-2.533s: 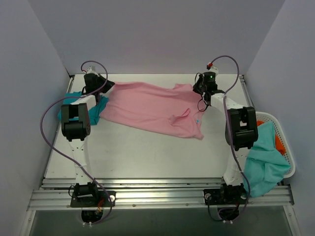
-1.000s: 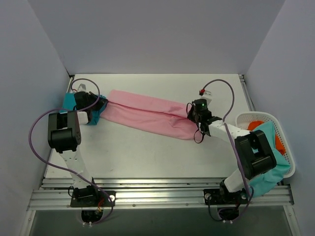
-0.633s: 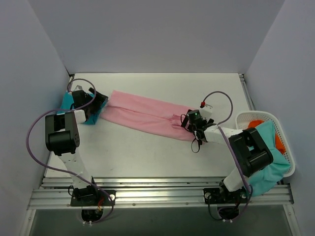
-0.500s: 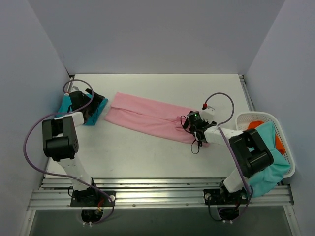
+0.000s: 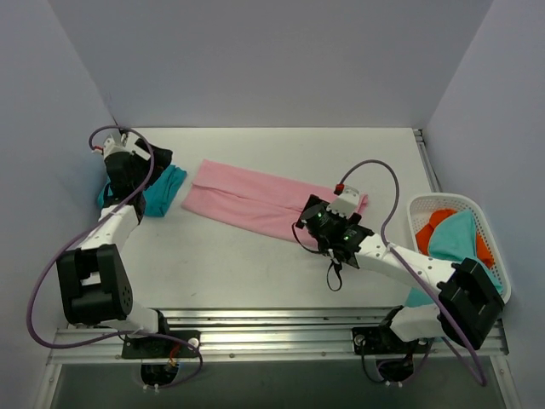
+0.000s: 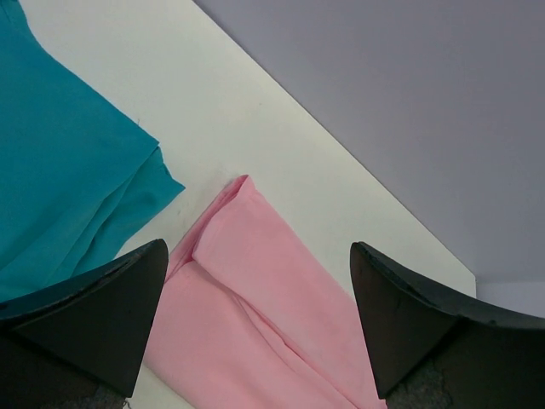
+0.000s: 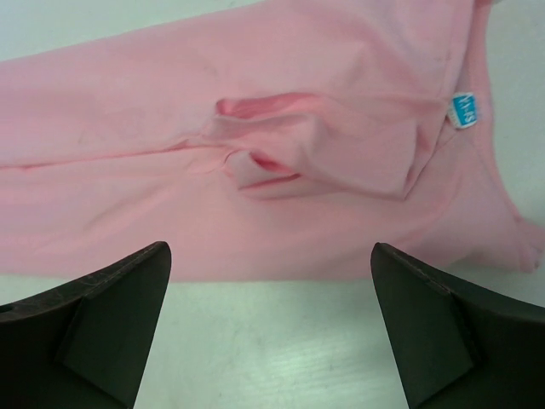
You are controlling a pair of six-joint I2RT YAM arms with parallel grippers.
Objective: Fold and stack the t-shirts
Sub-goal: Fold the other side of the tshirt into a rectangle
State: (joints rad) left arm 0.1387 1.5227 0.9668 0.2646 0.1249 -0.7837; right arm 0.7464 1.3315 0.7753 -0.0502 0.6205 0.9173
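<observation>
L gripper [image 6: 257, 273] spread wide, empty, over teal tee [image 6: 60, 170] edge, R gripper [image 7: 271, 273] spread wide above pink tee [image 7: 324, 85]

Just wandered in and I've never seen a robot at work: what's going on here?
A robot is folding t-shirts. A pink tee lies folded into a long strip, with a teal tee near its left end. The left gripper and right gripper hover open, holding nothing. More clothes sit in a basket.

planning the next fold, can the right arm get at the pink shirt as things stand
Probably yes: the right gripper hangs open right above the pink shirt, with nothing lying between them.
</observation>
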